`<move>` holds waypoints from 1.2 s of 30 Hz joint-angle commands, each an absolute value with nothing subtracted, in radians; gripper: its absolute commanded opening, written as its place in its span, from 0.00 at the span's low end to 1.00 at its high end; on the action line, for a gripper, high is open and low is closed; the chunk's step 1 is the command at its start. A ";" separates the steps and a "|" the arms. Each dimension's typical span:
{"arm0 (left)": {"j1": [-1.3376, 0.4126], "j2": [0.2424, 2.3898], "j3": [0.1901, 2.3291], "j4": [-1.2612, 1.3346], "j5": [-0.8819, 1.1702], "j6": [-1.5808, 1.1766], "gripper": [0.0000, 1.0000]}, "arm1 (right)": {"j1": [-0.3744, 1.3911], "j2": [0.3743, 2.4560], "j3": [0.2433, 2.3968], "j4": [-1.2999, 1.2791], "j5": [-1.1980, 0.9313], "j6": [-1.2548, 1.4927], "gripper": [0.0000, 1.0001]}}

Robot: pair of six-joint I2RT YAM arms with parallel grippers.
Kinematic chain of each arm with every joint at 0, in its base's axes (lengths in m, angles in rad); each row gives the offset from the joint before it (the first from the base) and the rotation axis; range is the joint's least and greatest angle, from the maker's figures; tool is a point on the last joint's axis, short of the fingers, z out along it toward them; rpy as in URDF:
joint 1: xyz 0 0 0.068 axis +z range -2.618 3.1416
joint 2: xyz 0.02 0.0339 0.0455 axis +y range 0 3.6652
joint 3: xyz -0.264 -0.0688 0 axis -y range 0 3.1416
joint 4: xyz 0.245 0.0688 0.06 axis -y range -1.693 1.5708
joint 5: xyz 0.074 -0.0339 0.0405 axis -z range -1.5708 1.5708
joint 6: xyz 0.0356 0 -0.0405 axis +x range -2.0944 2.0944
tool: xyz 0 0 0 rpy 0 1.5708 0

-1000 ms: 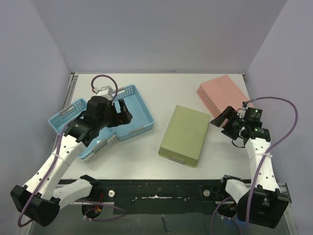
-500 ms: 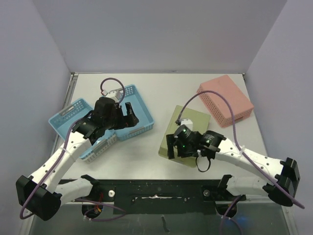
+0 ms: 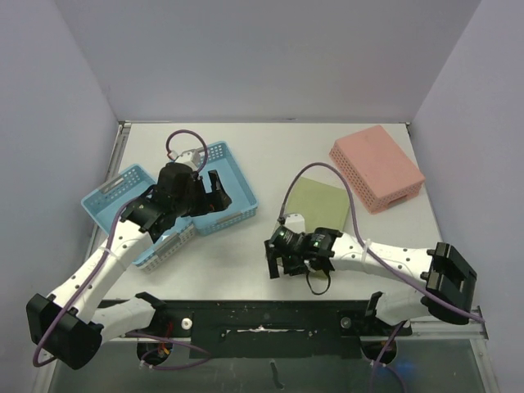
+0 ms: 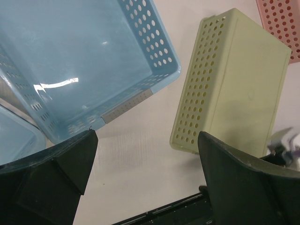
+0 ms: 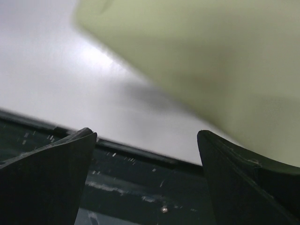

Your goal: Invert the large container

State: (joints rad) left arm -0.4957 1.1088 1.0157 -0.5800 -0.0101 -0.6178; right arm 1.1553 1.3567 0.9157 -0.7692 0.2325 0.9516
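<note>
A green container (image 3: 323,205) lies bottom up in the middle of the table; it also shows in the left wrist view (image 4: 234,79) with its perforated side wall. My right gripper (image 3: 278,264) is open at its near left corner, low over the table. In the right wrist view the container (image 5: 211,61) is a blur at the upper right, beside the open gripper (image 5: 147,178), not between the fingers. My left gripper (image 3: 214,190) is open and empty above a blue basket (image 3: 239,187) that stands open side up (image 4: 84,61).
A second blue basket (image 3: 110,196) lies under and left of the first. A pink container (image 3: 377,168) lies bottom up at the back right. The table's dark front rail (image 5: 140,187) runs just past my right fingers.
My right arm swung from the right side to the green container's near left corner, and its near end is now covered by the arm. My left gripper shifted slightly right.
</note>
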 commanded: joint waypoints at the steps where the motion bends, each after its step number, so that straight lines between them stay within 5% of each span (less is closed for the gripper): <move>1: -0.494 1.077 1.016 -0.539 -0.009 -0.620 0.90 | 0.964 1.302 0.882 -0.723 0.271 0.872 0.96; 13: -0.494 1.044 1.012 -0.570 -0.019 -0.610 0.90 | 0.453 1.373 1.024 -0.724 0.291 0.637 0.95; 24: -0.494 1.027 1.001 -0.578 -0.031 -0.616 0.90 | 0.777 1.492 1.197 -0.656 0.280 0.700 0.95; 36: -0.493 1.007 1.008 -0.615 -0.053 -0.620 0.90 | 0.787 1.736 1.316 -0.536 0.126 0.619 0.94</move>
State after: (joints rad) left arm -0.4957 1.0359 1.0023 -0.6147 -0.0326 -0.6205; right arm 0.8047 1.6958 1.2572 -0.5755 0.1287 0.6628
